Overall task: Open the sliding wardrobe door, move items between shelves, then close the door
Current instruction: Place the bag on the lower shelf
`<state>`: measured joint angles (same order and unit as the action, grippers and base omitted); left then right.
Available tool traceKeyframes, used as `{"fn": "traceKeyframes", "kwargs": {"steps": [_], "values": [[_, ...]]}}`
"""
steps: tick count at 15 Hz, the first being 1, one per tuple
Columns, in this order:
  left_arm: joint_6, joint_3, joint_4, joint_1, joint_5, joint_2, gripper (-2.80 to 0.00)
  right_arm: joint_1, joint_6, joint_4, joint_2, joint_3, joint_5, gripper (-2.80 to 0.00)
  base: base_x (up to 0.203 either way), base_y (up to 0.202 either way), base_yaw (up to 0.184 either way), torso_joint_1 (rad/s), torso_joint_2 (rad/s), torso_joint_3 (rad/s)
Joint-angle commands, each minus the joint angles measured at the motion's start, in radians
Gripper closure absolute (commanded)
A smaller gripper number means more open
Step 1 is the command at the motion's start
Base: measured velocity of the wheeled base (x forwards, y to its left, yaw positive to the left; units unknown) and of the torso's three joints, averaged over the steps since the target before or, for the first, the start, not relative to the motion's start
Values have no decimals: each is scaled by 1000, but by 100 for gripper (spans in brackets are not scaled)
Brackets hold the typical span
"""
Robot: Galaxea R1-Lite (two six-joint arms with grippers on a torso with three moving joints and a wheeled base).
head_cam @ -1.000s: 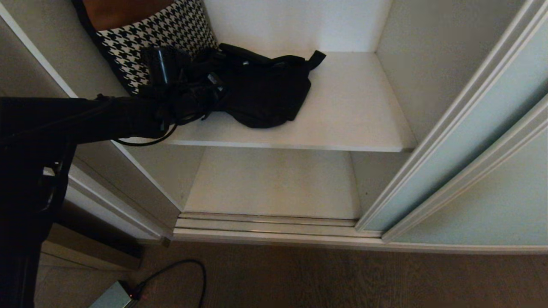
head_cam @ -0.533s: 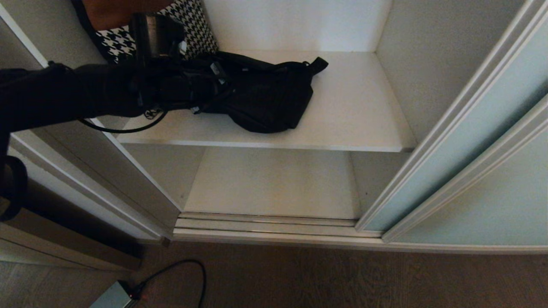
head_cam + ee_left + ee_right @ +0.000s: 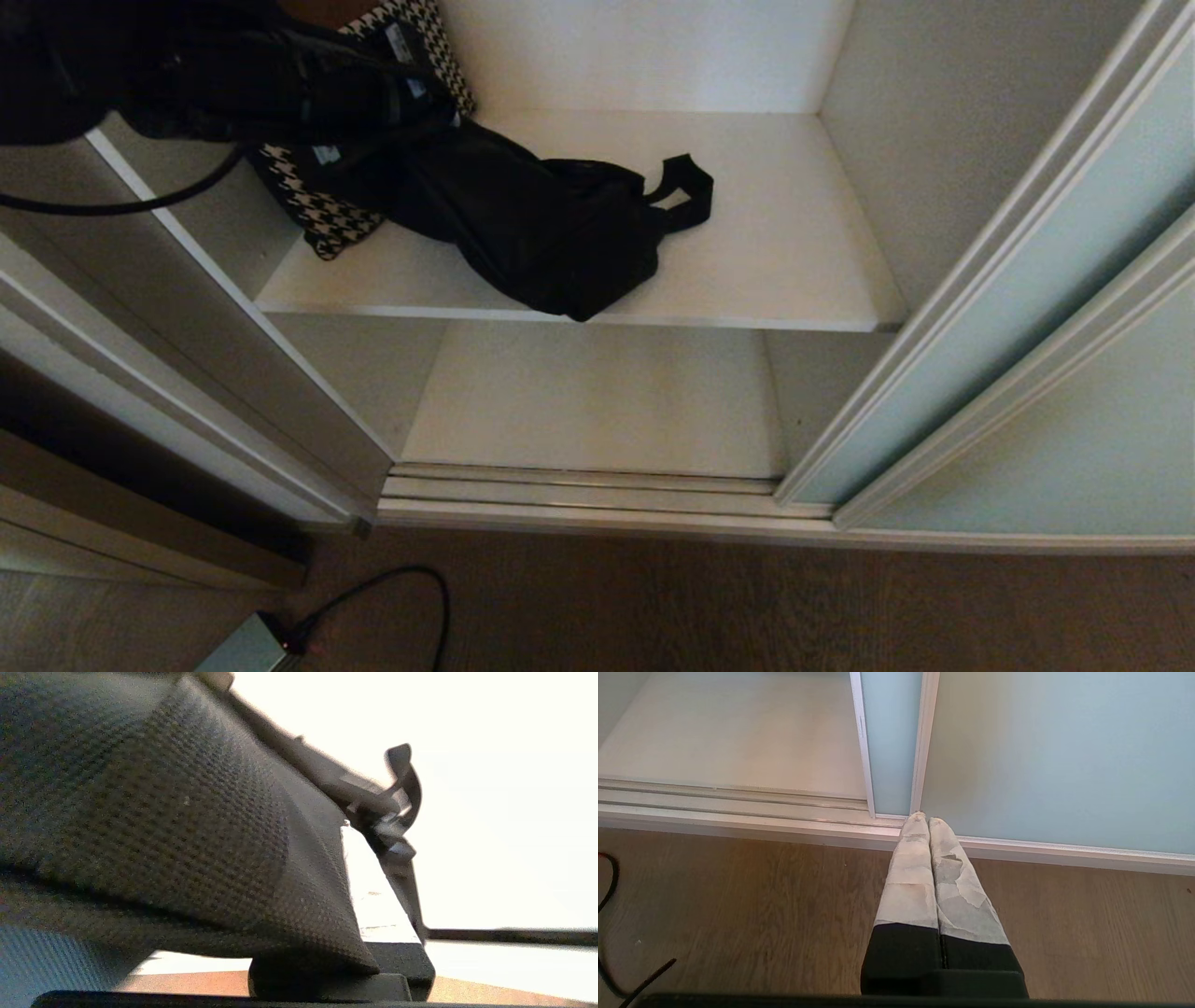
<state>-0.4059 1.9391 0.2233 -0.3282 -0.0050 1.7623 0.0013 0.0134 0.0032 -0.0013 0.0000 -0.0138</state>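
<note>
The black fabric bag (image 3: 551, 238) hangs from my left gripper (image 3: 415, 117), which is shut on its upper end at the top left of the wardrobe opening. The bag's lower end and a strap loop (image 3: 686, 191) rest on the upper white shelf (image 3: 784, 243), by its front edge. Woven black fabric of the bag (image 3: 163, 812) fills the left wrist view, pinched at the left gripper (image 3: 336, 975). The lower shelf (image 3: 597, 401) is bare. The sliding wardrobe door (image 3: 1027, 317) stands slid to the right. My right gripper (image 3: 923, 817) is parked low, shut, above the wooden floor by the door track.
A black-and-white houndstooth cushion (image 3: 327, 219) leans in the upper shelf's back left corner, behind the black bag. The wardrobe's left side panel (image 3: 233, 345) and the bottom door track (image 3: 579, 490) frame the opening. A cable (image 3: 392, 588) and a small box (image 3: 243, 646) lie on the floor.
My left arm has risen to the top left of the picture with the bag's end in its grip. The bag has stretched out and its low end has slid to the shelf's front edge.
</note>
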Motion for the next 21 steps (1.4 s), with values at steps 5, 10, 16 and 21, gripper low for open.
{"fn": "traceKeyframes", "kwargs": {"steps": [5, 10, 16, 21], "values": [[89, -12, 227, -44, 4, -287, 0, 0, 0, 0, 0, 0, 0, 0, 0, 0, 0, 0, 0, 0], [223, -33, 432, -46, 2, -506, 0, 0, 0, 0, 0, 0, 0, 0, 0, 0, 0, 0, 0, 0], [440, -302, 487, 92, -7, -794, 0, 0, 0, 0, 0, 1, 0, 0, 0, 0, 0, 0, 0, 0], [463, -393, 535, 294, -153, -982, 0, 0, 0, 0, 0, 2, 0, 0, 0, 0, 0, 0, 0, 0]]}}
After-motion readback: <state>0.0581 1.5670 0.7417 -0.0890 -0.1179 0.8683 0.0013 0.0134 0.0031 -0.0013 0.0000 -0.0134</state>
